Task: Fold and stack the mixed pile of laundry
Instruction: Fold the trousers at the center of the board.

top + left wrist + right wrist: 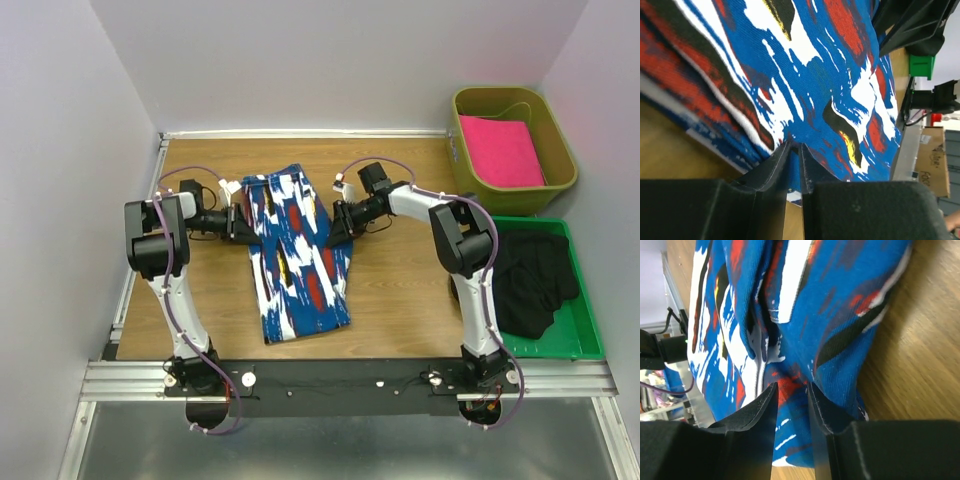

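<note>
The long blue cloth (295, 255) with white, red and black blotches lies lengthwise on the wooden table. My left gripper (243, 226) is at its left edge, about a third of the way down from the far end. In the left wrist view the jaws (794, 145) stand nearly together with a thin fold of the blue cloth (830, 75) pinched between the tips. My right gripper (337, 222) is at the opposite edge. Its jaws (791, 386) stand apart, with the bunched edge of the cloth (805, 305) between and beyond them. The plain black garment (535, 275) lies crumpled in a green tray at the right.
The green tray (585, 335) sits at the table's right edge beside the right arm. Behind it, an olive bin (500, 92) holds a folded bright pink cloth (500, 150). White walls close in the table at the left and back.
</note>
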`<state>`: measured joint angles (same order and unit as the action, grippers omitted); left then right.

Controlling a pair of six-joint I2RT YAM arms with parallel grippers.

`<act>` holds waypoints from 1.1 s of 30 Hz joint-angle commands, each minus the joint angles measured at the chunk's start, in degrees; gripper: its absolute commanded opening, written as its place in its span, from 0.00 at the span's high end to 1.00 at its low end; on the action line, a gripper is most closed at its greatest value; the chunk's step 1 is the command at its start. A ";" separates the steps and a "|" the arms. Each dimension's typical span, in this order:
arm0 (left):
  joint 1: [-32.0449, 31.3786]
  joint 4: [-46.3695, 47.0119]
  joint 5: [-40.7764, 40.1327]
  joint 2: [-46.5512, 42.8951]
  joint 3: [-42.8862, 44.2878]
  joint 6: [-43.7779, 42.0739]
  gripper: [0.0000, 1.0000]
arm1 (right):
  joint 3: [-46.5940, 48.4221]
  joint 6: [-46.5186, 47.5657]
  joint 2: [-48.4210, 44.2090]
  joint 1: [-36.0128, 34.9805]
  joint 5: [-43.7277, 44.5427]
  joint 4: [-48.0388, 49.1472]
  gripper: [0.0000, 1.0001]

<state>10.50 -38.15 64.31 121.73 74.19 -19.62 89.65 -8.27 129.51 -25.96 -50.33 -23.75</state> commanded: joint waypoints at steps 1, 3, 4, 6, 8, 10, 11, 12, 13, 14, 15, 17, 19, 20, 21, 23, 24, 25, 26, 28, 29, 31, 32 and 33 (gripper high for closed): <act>0.32 5.46 -11.05 1.76 4.81 -3.14 0.75 | -4.38 6.43 -1.62 2.40 5.44 -8.07 0.62; -0.39 4.84 -12.98 -0.17 5.26 -4.55 0.73 | -6.14 6.08 -5.13 1.61 0.09 -7.63 0.62; -1.00 4.58 -13.77 -0.61 5.87 -5.86 0.72 | -7.02 5.81 -8.02 1.26 -1.25 -7.46 0.63; -3.64 3.01 -15.71 -0.79 6.49 -7.79 0.71 | -7.20 4.76 -9.54 -0.23 -4.32 -7.45 0.62; -6.88 3.26 -17.54 -0.88 6.40 -8.33 0.71 | -5.98 4.85 -10.51 -1.55 -5.31 -7.72 0.62; -8.56 5.27 -18.17 -0.97 5.62 -7.28 0.71 | -4.49 4.50 -10.60 -2.17 -2.77 -5.27 0.63; -9.18 5.89 -18.43 -0.88 5.52 -5.62 0.71 | -2.39 3.88 -9.73 -2.60 -1.72 -4.39 0.62; -9.88 7.11 -18.44 -0.27 5.70 -4.91 0.71 | -0.98 3.18 -9.02 -2.78 -0.84 -3.42 0.62; -10.15 7.47 -18.26 0.17 6.31 -4.12 0.71 | 0.34 2.22 -8.06 -3.13 -0.91 -1.84 0.62; -10.32 7.65 -18.00 0.61 6.84 -3.50 0.71 | 1.75 1.16 -5.61 -3.92 -0.83 -1.39 0.62; -10.33 8.09 -17.82 1.57 7.45 -2.54 0.71 | 4.81 0.98 -4.54 -4.62 -0.13 -1.22 0.62; -10.33 8.09 -18.17 2.28 9.65 -2.09 0.71 | 7.20 1.33 -2.26 -6.20 0.93 -0.86 0.62; -10.24 6.26 -18.44 2.37 11.75 -3.66 0.71 | 9.49 0.72 1.08 -6.65 1.46 0.45 0.62; -9.98 5.12 -17.83 2.02 12.29 -5.15 0.69 | 10.28 0.80 2.40 -6.65 1.55 0.37 0.62; -9.71 3.28 -17.47 -0.24 12.29 -6.65 0.68 | 10.81 1.32 4.85 -6.65 2.76 0.37 0.62; -9.36 1.94 -18.07 -4.11 10.11 -13.67 0.64 | 10.55 2.03 6.88 -6.65 4.44 1.16 0.63; -9.27 1.51 -19.39 -9.36 8.61 -16.22 0.62 | 10.11 2.21 7.68 -6.65 5.06 1.51 0.63; -9.27 1.50 -20.79 -12.45 4.34 -22.68 0.60 | 9.67 2.03 9.60 -6.65 5.06 1.86 0.63; -9.36 1.59 -23.33 -15.79 1.68 -25.70 0.55 | 9.50 1.77 10.40 -6.65 5.24 1.86 0.63; -9.71 3.17 -26.07 -27.21 -7.95 -31.16 0.48 | 9.23 1.59 12.07 -6.65 5.76 1.60 0.64; -10.15 3.43 -29.04 -31.08 -11.32 -36.40 0.39 | 8.45 1.59 12.08 -6.65 5.94 1.77 0.64; -14.18 4.57 -33.18 -42.77 -21.39 -40.22 0.28 | 7.56 1.16 12.25 -6.57 7.08 2.56 0.63; -16.37 5.10 -37.38 -46.72 -24.68 -43.20 0.27 | 7.56 1.24 12.52 -6.65 7.43 2.30 0.64; -20.83 5.97 -39.42 -53.98 -27.50 -44.10 0.27 | 7.73 1.33 12.69 -6.65 7.70 1.87 0.63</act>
<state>-0.30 -33.34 39.05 88.62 61.58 -47.35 100.07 -8.73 136.35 -32.62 -51.92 -20.78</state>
